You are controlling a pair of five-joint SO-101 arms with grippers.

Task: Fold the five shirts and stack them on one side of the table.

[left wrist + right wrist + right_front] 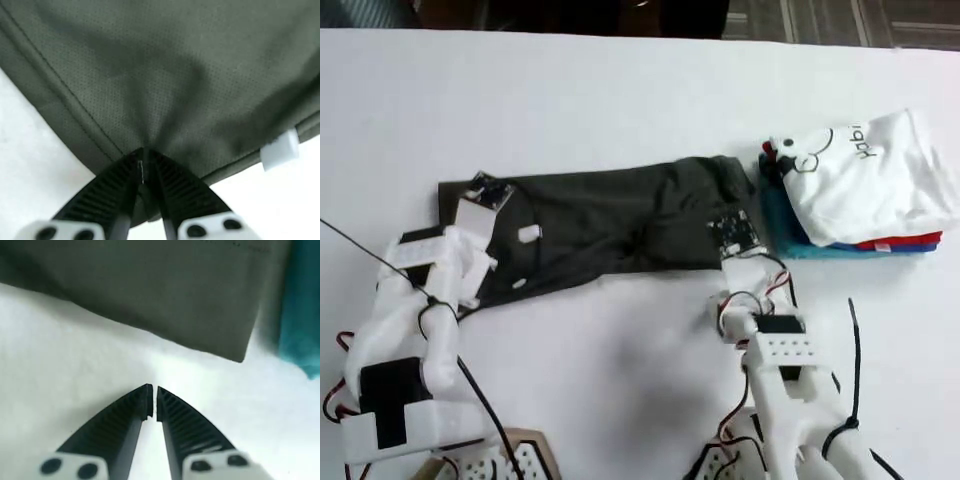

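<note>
Last shirt under folding: dark green shirt (610, 225) lies spread beside the stack of folded shirts (860, 190), left claw (143, 157) pinched on its hem far from the stack, right claw (153, 392) closed empty near the stack; next, probably, right takes the near edge.

High camera fixed above, looking steeply down over the whole white table (620, 90), left wrist camera close above the dark shirt (175, 75), right wrist camera close over the bare table at that shirt's corner, the shirt common to all three views.
</note>
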